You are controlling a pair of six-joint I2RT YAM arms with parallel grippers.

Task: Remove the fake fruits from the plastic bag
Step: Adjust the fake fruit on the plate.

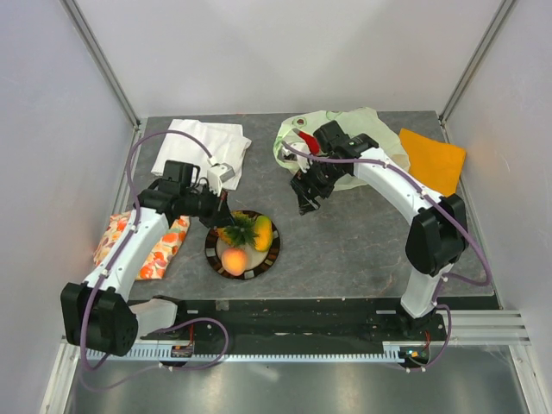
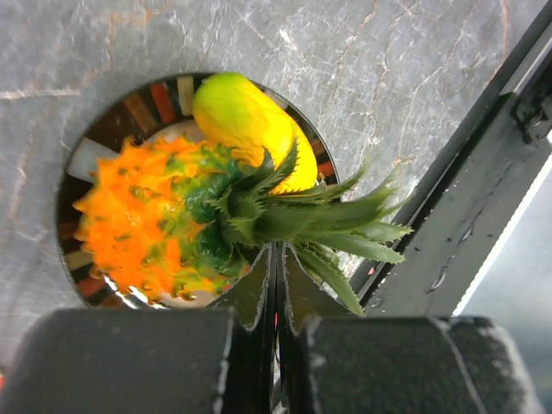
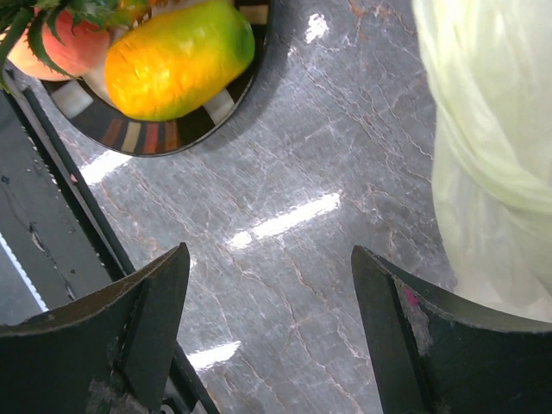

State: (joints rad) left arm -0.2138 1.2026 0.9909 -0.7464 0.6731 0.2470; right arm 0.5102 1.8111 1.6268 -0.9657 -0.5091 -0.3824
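Plate point(image 1: 272, 252) carrying the pineapple point(image 2: 129, 220), mango point(image 1: 262, 231) and peach point(image 1: 233, 259). The left claw point(image 2: 276, 302) is shut at the pineapple's green crown. Beyond the plate, the right claw point(image 3: 269, 293) gapes empty; farther beyond lies the plastic bag point(image 1: 345, 125), 1 red fruit point(image 1: 308, 141) at its mouth.

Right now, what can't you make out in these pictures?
- Top view: what is inside the plastic bag; folds and the right arm cover it.
- Left wrist view: whether the shut left gripper pinches a pineapple leaf; the crown crowds its tips.
- Right wrist view: most of the bag, cut by the edge.
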